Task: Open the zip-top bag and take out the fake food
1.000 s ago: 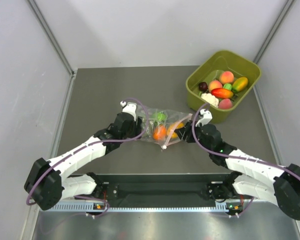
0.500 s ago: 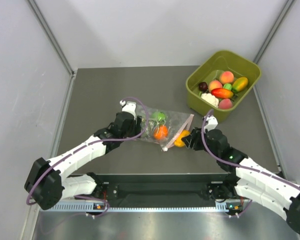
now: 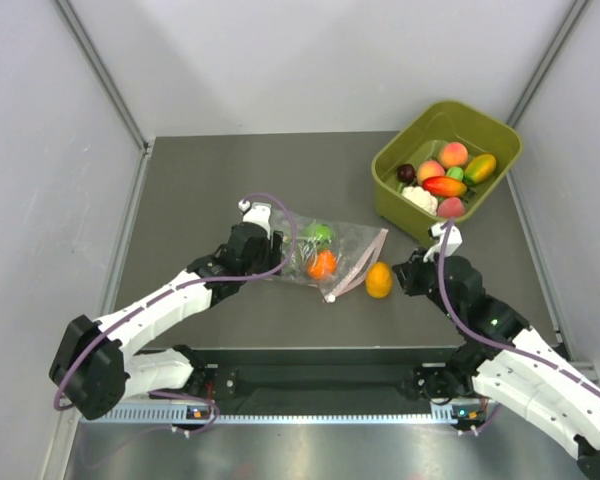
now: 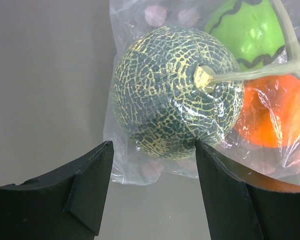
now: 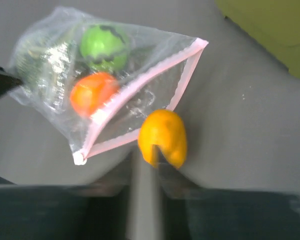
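Top view shows the zip-top bag (image 3: 325, 255) lying open mid-table, with one yellow-orange fruit (image 3: 378, 280) already out beside its mouth. An orange one (image 3: 321, 264), a green one (image 3: 318, 233) and a netted melon (image 4: 177, 100) are left inside. Left end effector (image 4: 152, 190) sits spread at the bag's closed end; right end effector (image 3: 412, 276) is near the freed fruit, grip unclear.

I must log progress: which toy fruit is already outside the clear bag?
The yellow-orange plastic fruit: it lies on the bare table beside the pink-zipped clear plastic bag's mouth; the others are inside.
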